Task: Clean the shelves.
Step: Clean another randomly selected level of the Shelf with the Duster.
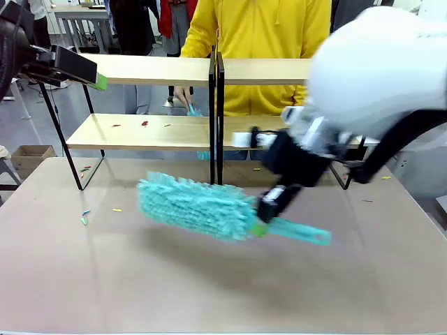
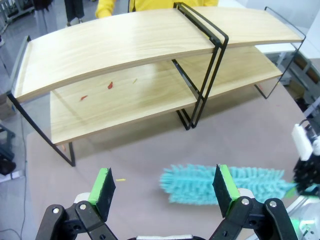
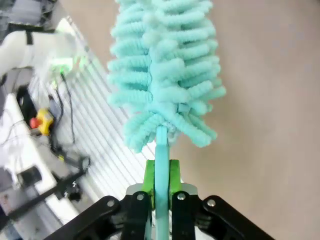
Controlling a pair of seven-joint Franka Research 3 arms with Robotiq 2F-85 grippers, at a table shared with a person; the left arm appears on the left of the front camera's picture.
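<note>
The thin handle of a fluffy teal duster [image 1: 192, 206] is pinched by the right gripper [image 3: 161, 175]; the left gripper [image 2: 165, 184] is held spread. The wooden, black-framed shelves [image 2: 125, 50] are set along the far edge of the bench [image 1: 209, 293].

Bright, even light throws soft shadows, the teal duster [image 1: 195, 206] beyond the right gripper [image 1: 260, 225] smears with motion blur, and wide-angle distortion bows the shelves [image 2: 125, 45].
</note>
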